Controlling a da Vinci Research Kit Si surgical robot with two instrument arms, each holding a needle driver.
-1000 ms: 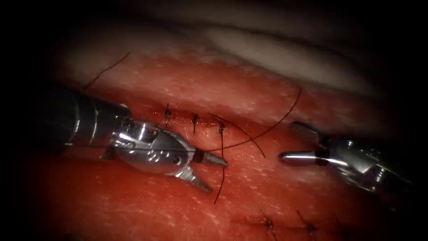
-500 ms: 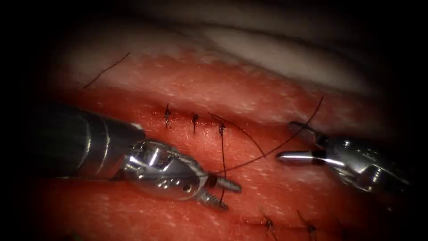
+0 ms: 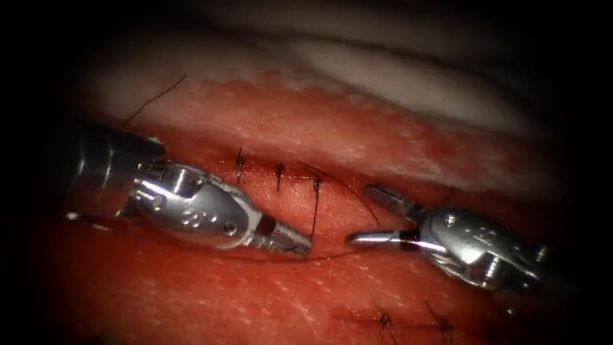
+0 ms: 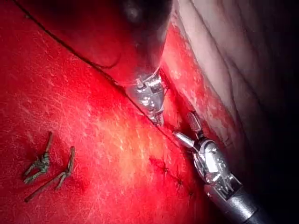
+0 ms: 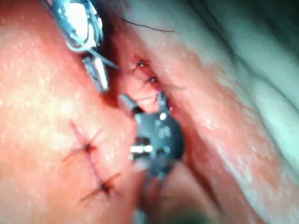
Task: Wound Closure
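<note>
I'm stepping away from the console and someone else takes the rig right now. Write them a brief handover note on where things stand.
Left tool: jaws shut on the thread, low over the tissue, below the cut.
Right tool: jaws open, holding nothing, close to the third stitch.
Needle: I can't make it out.
Done: three stitches sit along the cut, the newest with a thread tail hanging down toward the left tool. More stitches lie on a lower line.
Left: the cut to the right of the third stitch carries no stitch; the thread is uncut.

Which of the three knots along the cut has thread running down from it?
The rightmost knot, nearest the right tool; its thread drops toward the left tool.
</note>
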